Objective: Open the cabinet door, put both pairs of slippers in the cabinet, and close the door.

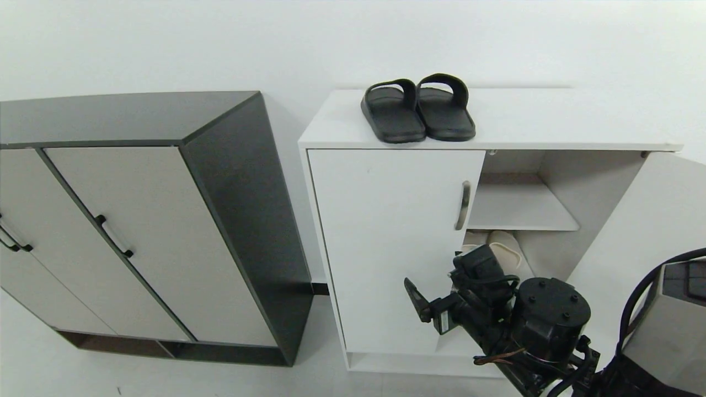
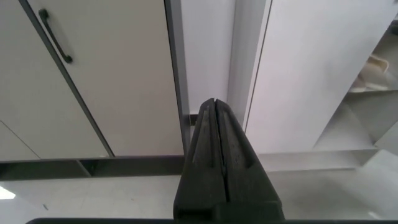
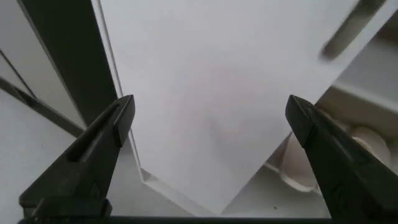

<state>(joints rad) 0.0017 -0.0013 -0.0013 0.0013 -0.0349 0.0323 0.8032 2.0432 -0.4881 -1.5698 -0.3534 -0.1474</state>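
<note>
Black slippers (image 1: 397,116) rest atop white cabinet (image 1: 386,248).

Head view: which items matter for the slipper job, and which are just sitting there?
Job: white cabinet, its open door, black slippers on top, pale slippers on the lower shelf inside, open right gripper.
Lying about: dark cabinet with pale doors, on the left.
</note>
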